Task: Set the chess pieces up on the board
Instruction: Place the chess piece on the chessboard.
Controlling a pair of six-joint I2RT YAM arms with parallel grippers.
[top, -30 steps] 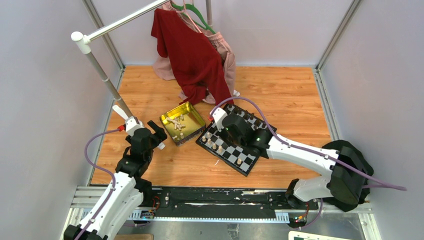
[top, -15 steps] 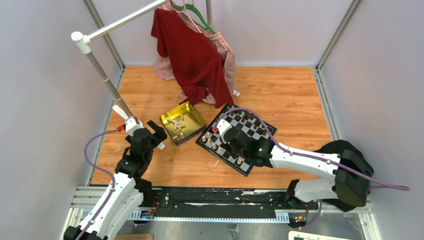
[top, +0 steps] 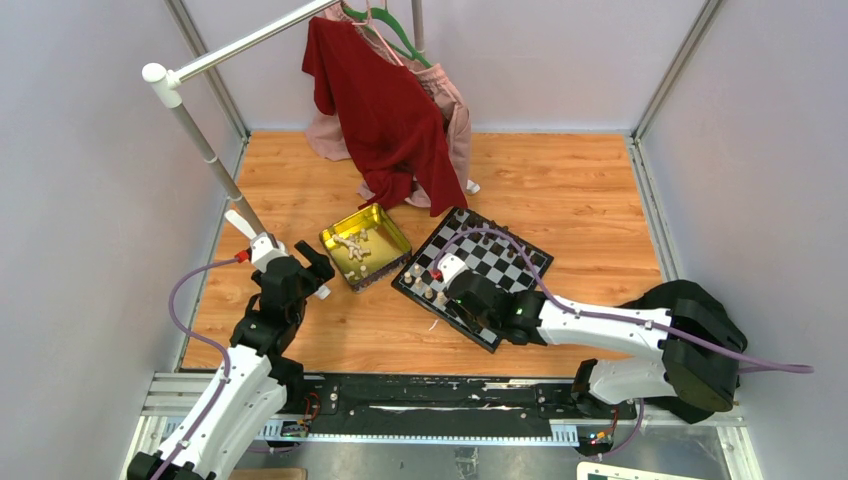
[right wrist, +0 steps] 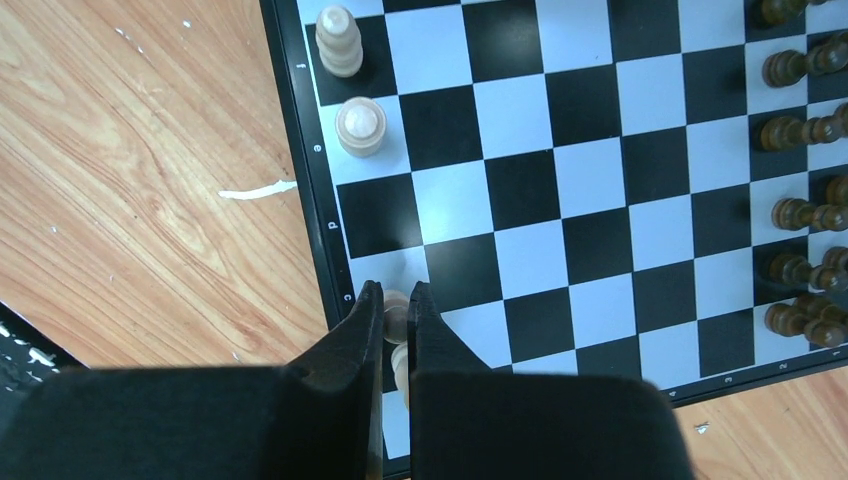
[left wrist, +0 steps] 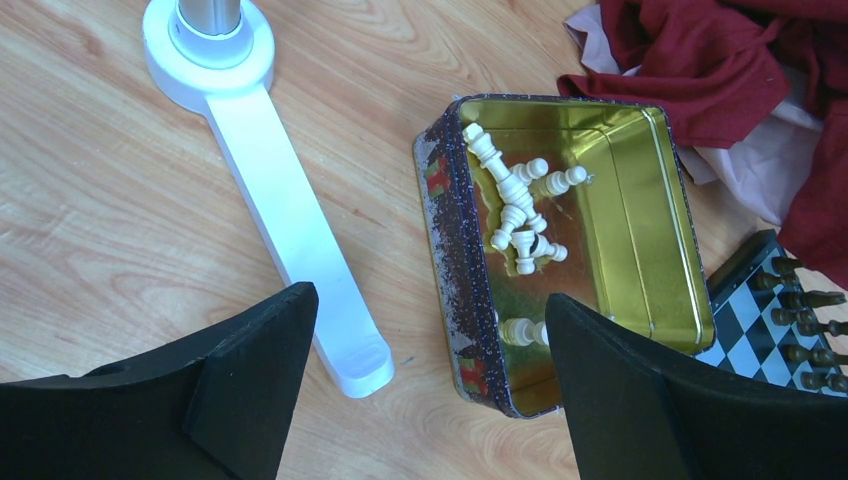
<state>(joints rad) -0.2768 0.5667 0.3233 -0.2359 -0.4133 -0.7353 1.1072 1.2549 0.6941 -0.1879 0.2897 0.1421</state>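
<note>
Right gripper (right wrist: 395, 296): fingers almost together, pinching cream piece (right wrist: 397, 318) at board (right wrist: 520, 190) edge column, lower left of wrist frame. Second cream shape just below it between fingers, unclear what.
Placed pieces (right wrist: 358, 125): two, cream, upright on same column, upper left.
Dark pieces (right wrist: 800, 215): two columns along right edge.
Left gripper (left wrist: 430, 305): fingers spread wide, holding nothing, above table beside tin (left wrist: 640, 200).
Loose pieces (left wrist: 515, 205): cream, lying jumbled in tin.
Top view: board at centre, just right of tin.

Checkered board (right wrist: 520, 190), cream chess pieces (right wrist: 361, 125) upright along one edge
</note>
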